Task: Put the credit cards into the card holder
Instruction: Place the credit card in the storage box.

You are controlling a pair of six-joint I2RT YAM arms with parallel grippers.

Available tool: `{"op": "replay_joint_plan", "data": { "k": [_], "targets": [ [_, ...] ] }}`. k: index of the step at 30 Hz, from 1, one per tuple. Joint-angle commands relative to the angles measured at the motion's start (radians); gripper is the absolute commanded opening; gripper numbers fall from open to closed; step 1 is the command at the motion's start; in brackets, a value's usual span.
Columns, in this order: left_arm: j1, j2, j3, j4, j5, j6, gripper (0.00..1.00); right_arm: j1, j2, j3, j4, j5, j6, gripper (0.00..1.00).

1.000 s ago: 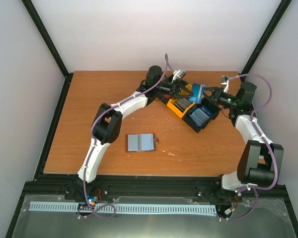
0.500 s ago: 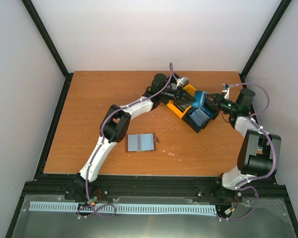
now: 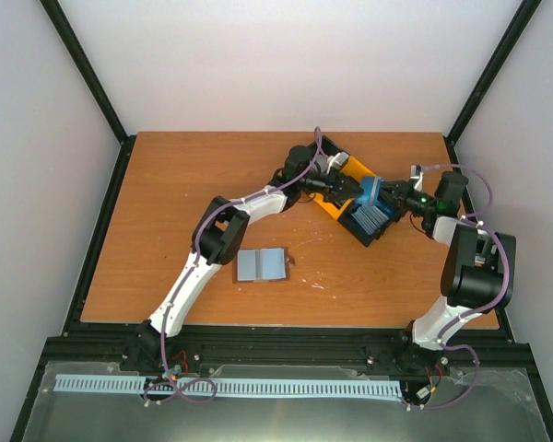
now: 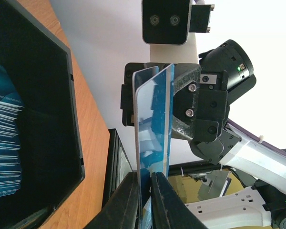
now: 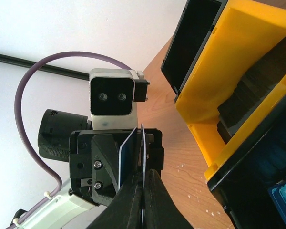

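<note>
Three-bay tray holding blue cards, wallet open, right fingers pinching one

Blue credit cards aloft, on edge; card holder open flat, pale inside up.

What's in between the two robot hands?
Some blue cards, on edge. The left fingers pinch one end, the right fingers the other. The left wrist view shows it best; the top view shows them over the tray.

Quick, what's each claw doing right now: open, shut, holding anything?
Left gripper: closed, pinching the blue credit cards.
Right gripper: closed, pinching the same cards from the opposite end.
</note>
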Motion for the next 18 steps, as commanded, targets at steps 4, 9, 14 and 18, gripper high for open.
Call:
{"op": "replay_joint_plan", "data": {
  "k": [4,9,14,18],
  "targets": [
    [0.014,0.016,0.032,0.042,-0.005,-0.013,0.09,-0.030,0.015,0.012,-0.007,0.006,-0.035,0.03],
    [0.017,0.023,0.015,0.040,-0.003,-0.010,0.08,-0.053,0.014,0.019,-0.043,0.014,-0.060,0.03],
    [0.018,0.034,0.024,0.040,-0.007,-0.009,0.02,-0.065,0.012,0.030,-0.081,0.020,-0.087,0.03],
    [0.021,0.036,0.020,0.018,-0.007,0.009,0.01,-0.091,0.004,0.036,-0.122,0.030,-0.114,0.03]
  ]
}}
